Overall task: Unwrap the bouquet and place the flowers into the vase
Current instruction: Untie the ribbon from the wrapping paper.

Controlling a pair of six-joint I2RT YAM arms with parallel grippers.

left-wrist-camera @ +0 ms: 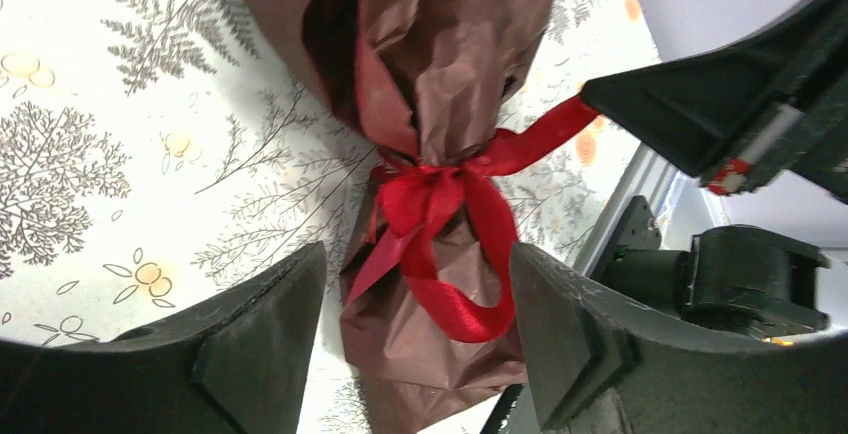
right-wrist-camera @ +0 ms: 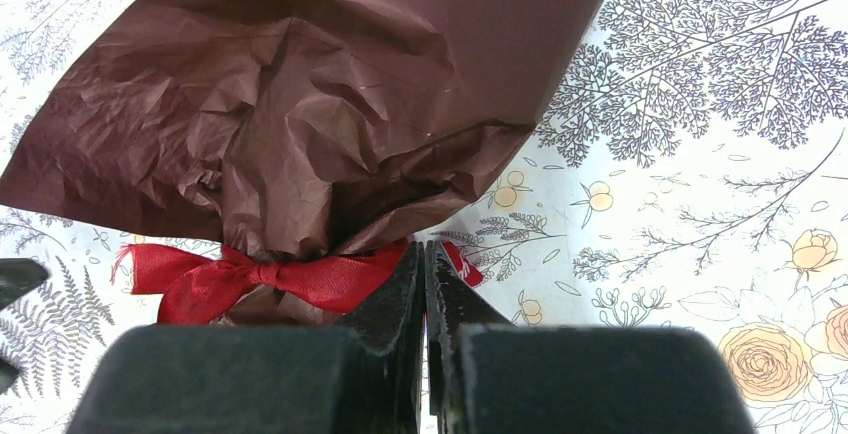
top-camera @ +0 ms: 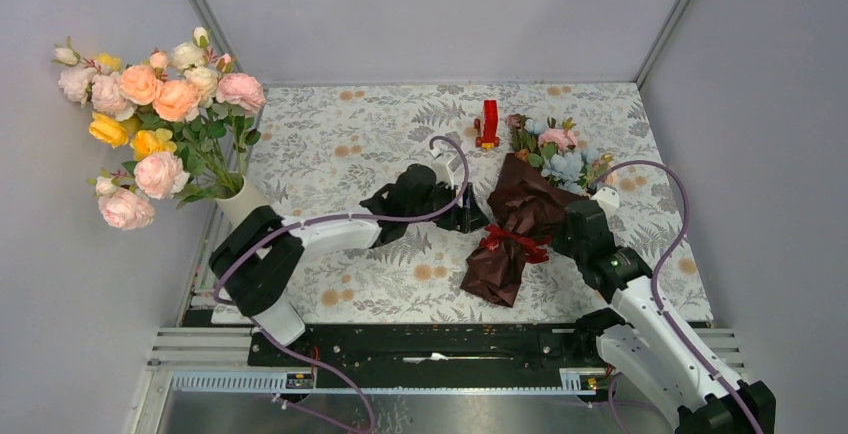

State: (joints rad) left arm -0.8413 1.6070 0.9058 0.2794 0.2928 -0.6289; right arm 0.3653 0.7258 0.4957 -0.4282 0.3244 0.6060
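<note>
Top view first. The bouquet lies flat on the fern-print tablecloth, just right of centre. The flowers, pale blue and pink, point toward 1 o'clock, and the wrapped stem end trails off toward 7 o'clock. The red ribbon cinches the dark red wrapping paper low down. The left gripper comes in from 9 o'clock, just beside the paper. The right gripper sits at the ribbon's 3 o'clock side. Way out at the table's 9 o'clock edge stands the white vase, holding a big bunch of peach, pink and yellow roses. It stands well apart from the bouquet. A small red upright object stands at 12 o'clock.

Over to the left wrist. The left gripper has its fingers spread wide, released, gripping nothing. The bouquet's waist and the ribbon bow sit in the gap beyond them. One ribbon tail runs taut toward 2 o'clock, straight to the right gripper.

Right wrist now. The right gripper is clenched, fingers pressed together on the red ribbon. A short red end pokes out at its 3 o'clock side. The bow is at 9 o'clock from the fingertips, and the crinkled wrapping paper fans out toward 12 o'clock.
</note>
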